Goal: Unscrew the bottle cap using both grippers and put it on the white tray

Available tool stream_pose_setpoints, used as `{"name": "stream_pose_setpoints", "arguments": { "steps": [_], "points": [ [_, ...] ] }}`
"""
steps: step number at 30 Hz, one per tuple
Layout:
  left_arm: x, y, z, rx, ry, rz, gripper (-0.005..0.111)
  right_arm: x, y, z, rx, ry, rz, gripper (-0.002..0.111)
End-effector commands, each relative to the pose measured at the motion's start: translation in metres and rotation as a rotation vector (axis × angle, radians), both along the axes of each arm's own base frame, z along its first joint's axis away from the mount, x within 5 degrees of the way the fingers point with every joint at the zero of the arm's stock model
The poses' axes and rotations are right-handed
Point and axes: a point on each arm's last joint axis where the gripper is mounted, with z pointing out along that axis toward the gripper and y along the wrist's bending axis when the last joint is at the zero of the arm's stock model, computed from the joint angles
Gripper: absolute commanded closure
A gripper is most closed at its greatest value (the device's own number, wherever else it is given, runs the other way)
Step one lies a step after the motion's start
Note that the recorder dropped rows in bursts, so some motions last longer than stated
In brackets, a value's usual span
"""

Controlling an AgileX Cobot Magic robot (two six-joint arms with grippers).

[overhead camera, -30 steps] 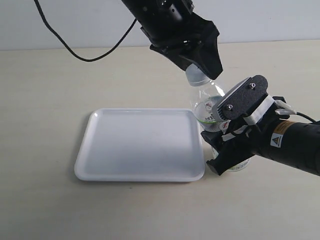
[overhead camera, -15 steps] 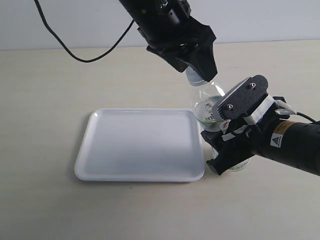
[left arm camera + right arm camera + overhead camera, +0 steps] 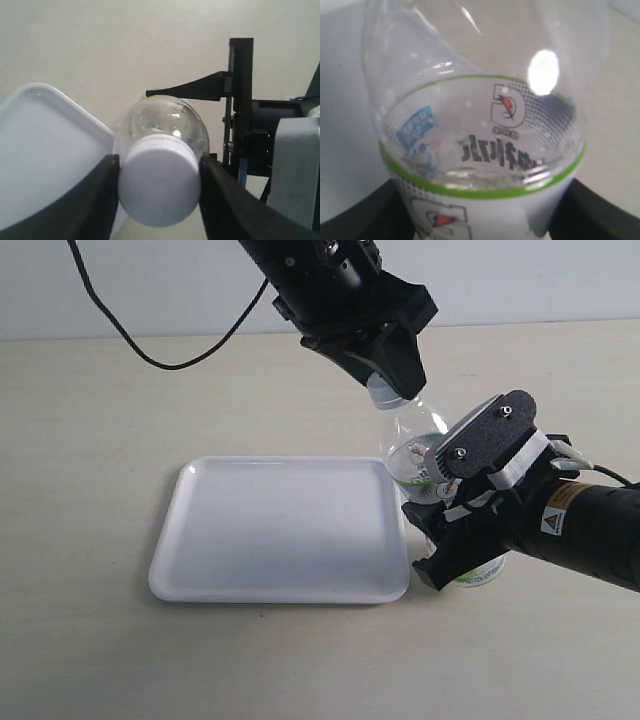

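The left gripper [image 3: 391, 387] comes down into the exterior view from twelve o'clock, and its two black fingers [image 3: 102, 200] are closed to the width of the bottle cap [image 3: 383, 393], pressing on opposite sides of the cap's rim; in the left wrist view the white disc [image 3: 159, 186] fills the gap between them with no space on either side. The cap sits on the neck of the bottle [image 3: 414, 443]; whether it is screwed down or loose cannot be told. Below it the clear shoulder [image 3: 165, 117] widens out, and the bottle leans, its top tipped toward eleven o'clock from its base in the exterior view. The right gripper [image 3: 460, 545] reaches in from four o'clock and is clamped around the lower, labelled part of the bottle, its grey plate lying across the front of the body. In the right wrist view its dark fingers [image 3: 365, 215] show on each side of the white-and-green label [image 3: 485, 150], tight against it. The bottle's base rests on the pale table [image 3: 100, 660], just beside the white tray [image 3: 280, 530], which lies flat at nine o'clock from the bottle with its near corner almost touching the right gripper. The tray's rounded corner [image 3: 45, 145] also shows past the cap in the left wrist view. A black cable [image 3: 150, 350] loops over the table at ten o'clock from the tray.
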Motion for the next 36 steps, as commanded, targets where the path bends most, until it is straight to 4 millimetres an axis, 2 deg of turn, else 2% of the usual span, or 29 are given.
{"name": "stream_pose_setpoints", "arguments": {
  "steps": [1,14,25,36],
  "points": [
    [0.001,0.001,0.002,0.002,0.037,0.071,0.107,0.004,0.003,0.008,0.025,-0.077,0.011,0.108],
    [-0.010,-0.004,0.017,-0.042,0.179,0.228,0.107,0.006,0.003,0.013,0.037,-0.143,0.018,0.108],
    [-0.033,-0.026,0.014,0.030,0.347,0.446,0.107,-0.002,0.002,0.013,0.069,-0.231,0.046,0.108],
    [-0.036,-0.033,0.010,0.067,0.401,0.732,0.107,-0.002,0.002,0.013,0.073,-0.234,0.044,0.108]
  ]
}}
